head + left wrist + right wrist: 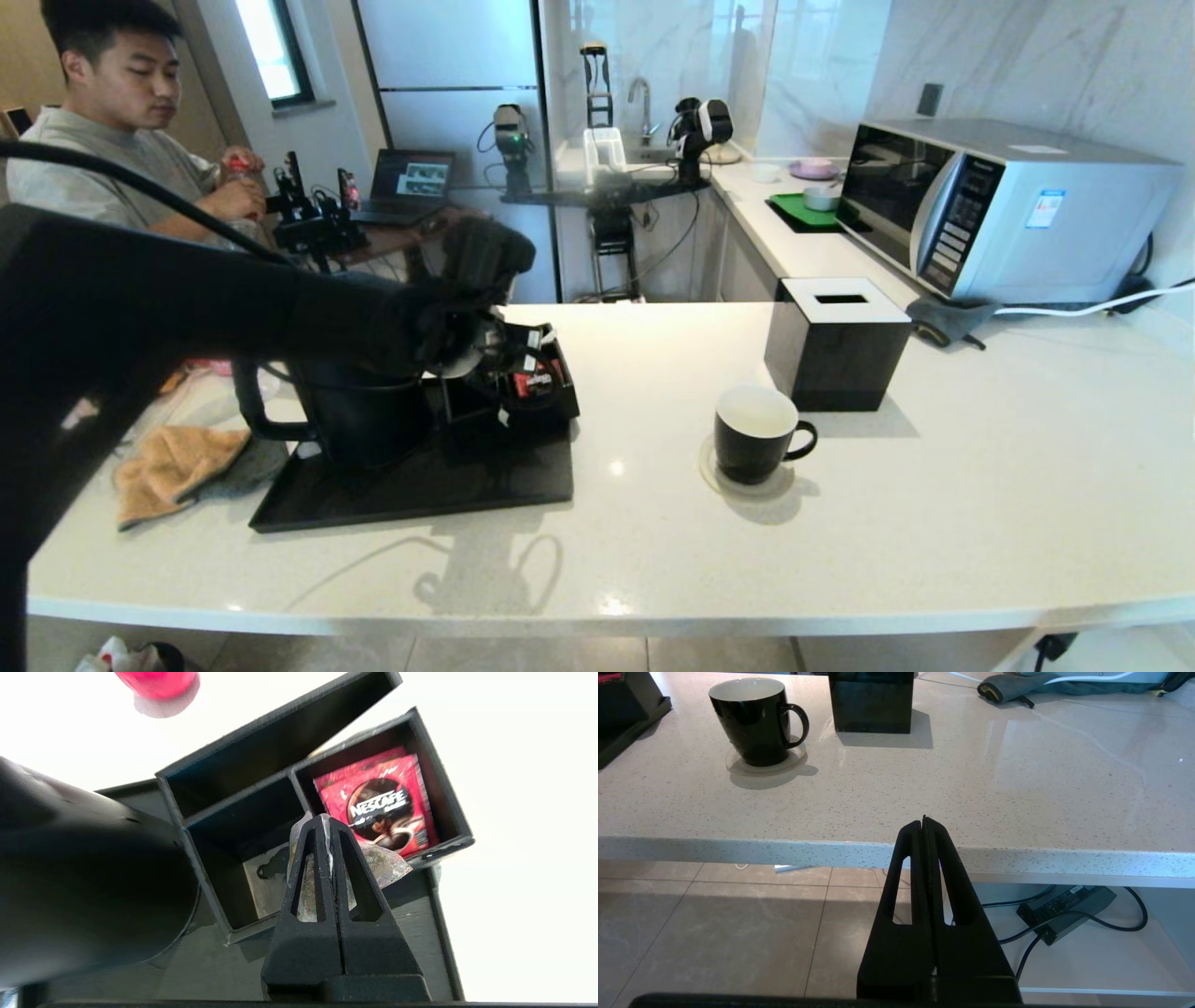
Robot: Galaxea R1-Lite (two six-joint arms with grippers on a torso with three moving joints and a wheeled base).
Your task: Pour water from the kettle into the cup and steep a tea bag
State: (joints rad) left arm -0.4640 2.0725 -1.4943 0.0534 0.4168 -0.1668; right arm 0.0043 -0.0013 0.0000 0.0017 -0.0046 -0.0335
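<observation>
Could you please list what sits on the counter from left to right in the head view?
Orange cloth → kettle on the black tray → compartment box holding a red packet → cup → black tissue box → microwave.
</observation>
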